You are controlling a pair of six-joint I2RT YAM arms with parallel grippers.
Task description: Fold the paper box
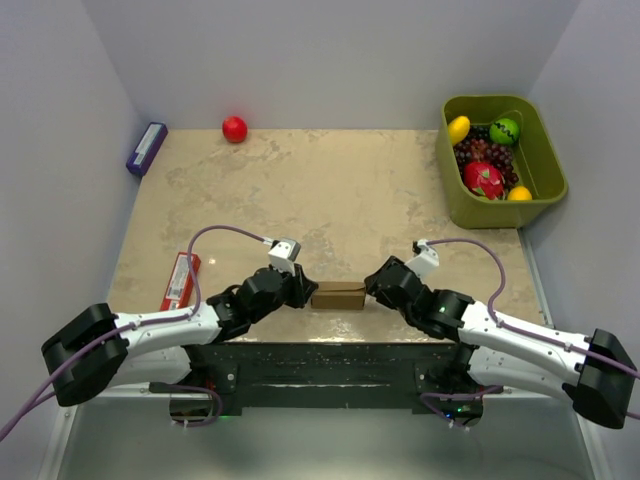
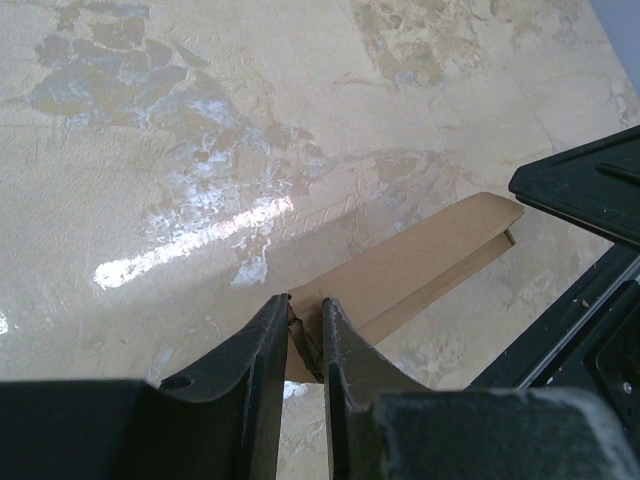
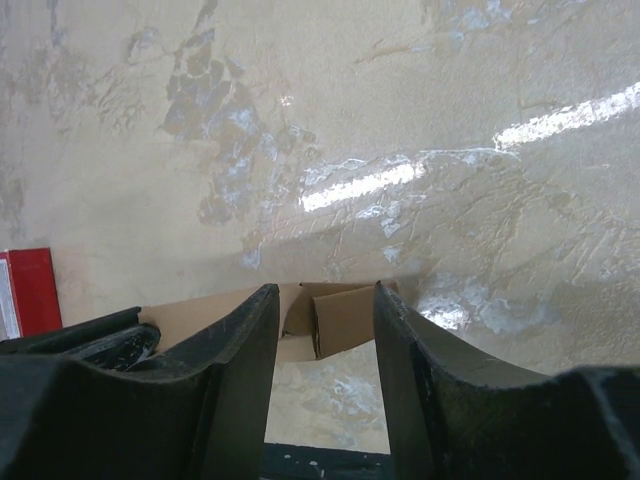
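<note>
Jutting from left gripper (image 2: 305,338): paper box (image 2: 420,265)

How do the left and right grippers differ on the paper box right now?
The left gripper has jaws nearly together; the right gripper stands wide. The left pinches the paper box edge; the right only straddles its other end. Both face each other across it.

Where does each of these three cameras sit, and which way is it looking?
Top view: above and behind the robot, looking down on the table; left arm and right arm show, meeting at the box.
Left wrist: on the left arm, looking along the left end effector, pinched on the box's end.
Right wrist: on the right arm, looking past the open right end effector at the box's other end.
Shared: both wrist views show that box, from opposite ends.
</note>
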